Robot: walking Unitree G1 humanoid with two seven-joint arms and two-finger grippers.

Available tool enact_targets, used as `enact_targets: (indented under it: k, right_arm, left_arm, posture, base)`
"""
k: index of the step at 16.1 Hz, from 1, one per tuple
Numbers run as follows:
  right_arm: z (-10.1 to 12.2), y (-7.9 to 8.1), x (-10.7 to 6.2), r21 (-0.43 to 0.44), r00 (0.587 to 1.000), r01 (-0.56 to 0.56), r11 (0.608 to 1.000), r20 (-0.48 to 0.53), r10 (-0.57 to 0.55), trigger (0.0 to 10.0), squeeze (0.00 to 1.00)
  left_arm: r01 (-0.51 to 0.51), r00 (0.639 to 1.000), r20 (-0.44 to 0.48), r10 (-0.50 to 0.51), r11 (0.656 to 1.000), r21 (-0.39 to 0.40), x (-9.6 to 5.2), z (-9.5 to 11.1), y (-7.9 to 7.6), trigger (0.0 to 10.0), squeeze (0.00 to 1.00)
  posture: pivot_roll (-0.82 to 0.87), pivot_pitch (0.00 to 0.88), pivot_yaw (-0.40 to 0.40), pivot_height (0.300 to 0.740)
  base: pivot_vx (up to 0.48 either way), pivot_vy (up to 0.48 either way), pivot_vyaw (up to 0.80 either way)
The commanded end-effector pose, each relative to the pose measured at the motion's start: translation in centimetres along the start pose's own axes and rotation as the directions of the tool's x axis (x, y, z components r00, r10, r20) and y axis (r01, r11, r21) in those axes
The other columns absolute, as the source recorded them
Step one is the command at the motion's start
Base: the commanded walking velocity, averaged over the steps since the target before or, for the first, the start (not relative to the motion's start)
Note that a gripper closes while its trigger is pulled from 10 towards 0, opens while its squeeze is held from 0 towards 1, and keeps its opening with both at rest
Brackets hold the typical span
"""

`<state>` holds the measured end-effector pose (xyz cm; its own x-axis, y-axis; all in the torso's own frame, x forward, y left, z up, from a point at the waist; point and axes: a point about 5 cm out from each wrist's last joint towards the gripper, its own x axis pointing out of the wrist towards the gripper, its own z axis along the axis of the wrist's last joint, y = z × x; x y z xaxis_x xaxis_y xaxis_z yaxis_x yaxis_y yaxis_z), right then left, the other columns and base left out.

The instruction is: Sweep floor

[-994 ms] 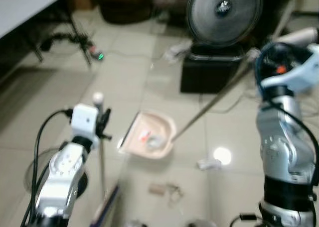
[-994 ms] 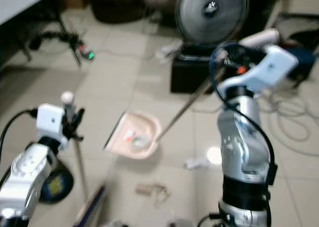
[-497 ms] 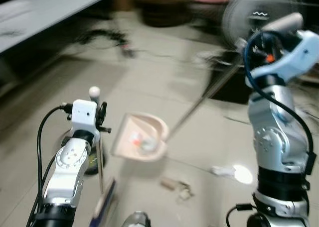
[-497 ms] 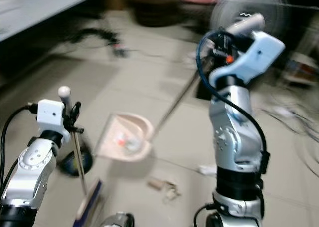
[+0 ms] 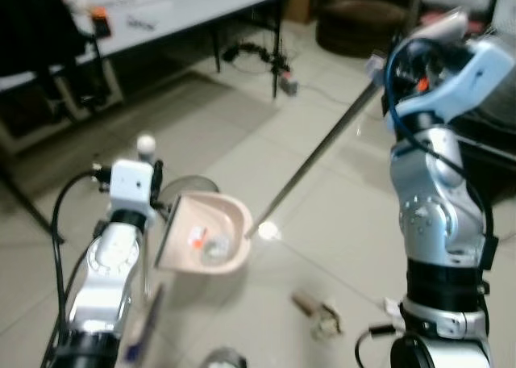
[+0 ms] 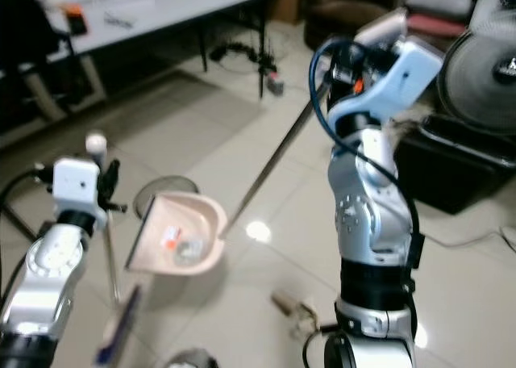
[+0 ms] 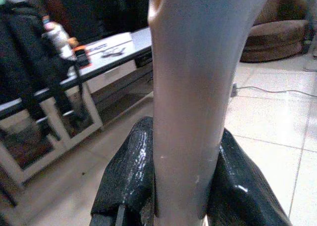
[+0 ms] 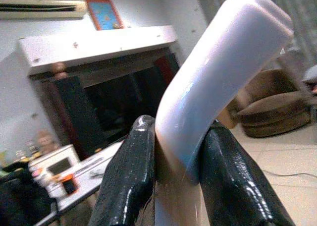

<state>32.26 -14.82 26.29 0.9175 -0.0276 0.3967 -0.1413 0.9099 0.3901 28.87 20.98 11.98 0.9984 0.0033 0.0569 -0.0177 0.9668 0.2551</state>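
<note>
Left gripper [image 7: 181, 186]: clamped on pale grip of thin metal broom pole [image 5: 146, 247], white knob on top, blue brush head [image 5: 139, 336] low by floor
Right gripper [image 8: 173, 171]: closed round pale handle grip [image 8: 218, 72] of long grey rod [image 5: 314, 154]
Beige plastic dustpan [image 5: 205, 232]: at rod's low end, between arms, tilted, small scraps inside
Crumpled brown litter [image 5: 318, 313]: on tiled floor [image 5: 234, 134], near right arm's base

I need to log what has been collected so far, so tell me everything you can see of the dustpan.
The dustpan is a pale pink, plastic-looking scoop with a rounded back wall and a straight open lip. A long thin metal-looking handle rises from it to the right gripper, whose jaws are shut on its pale grip. The pan is tipped back with its lip raised, beside the left arm. Inside lie a small orange-red scrap and a greyish clump.
</note>
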Motion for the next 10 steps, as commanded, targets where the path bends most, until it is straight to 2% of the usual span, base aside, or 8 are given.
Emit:
enact_targets:
  k: [1,6,10]
  right_arm:
    - [1.25,-0.19,0.3,-0.004,0.998,0.007,1.0,0.056,-0.006,10.0,0.0]
    - [0.97,-0.94,0.17,-0.006,0.998,0.037,0.999,0.058,-0.036,10.0,0.0]
    - [0.76,-0.95,0.2,-0.001,0.998,0.035,0.999,0.054,-0.035,10.0,0.0]
  left_arm:
    - [0.011,0.998,0.062,-0.011,1.0,0.006,0.52,1.37,-0.32,10.0,0.0]
    - [0.019,0.998,0.055,-0.019,1.0,-0.003,0.48,1.15,-0.7,10.0,0.0]
    - [0.014,0.999,0.048,-0.013,1.0,-0.007,0.31,0.93,-0.52,10.0,0.0]
  posture:
    - [0.01,0.011,0.032,0.74]
    - [0.02,0.003,0.028,0.74]
    - [0.01,0.0,0.027,0.74]
  base:
    - [0.356,0.0,0.78]
    - [0.39,0.0,0.0]
    - [0.417,0.0,0.0]
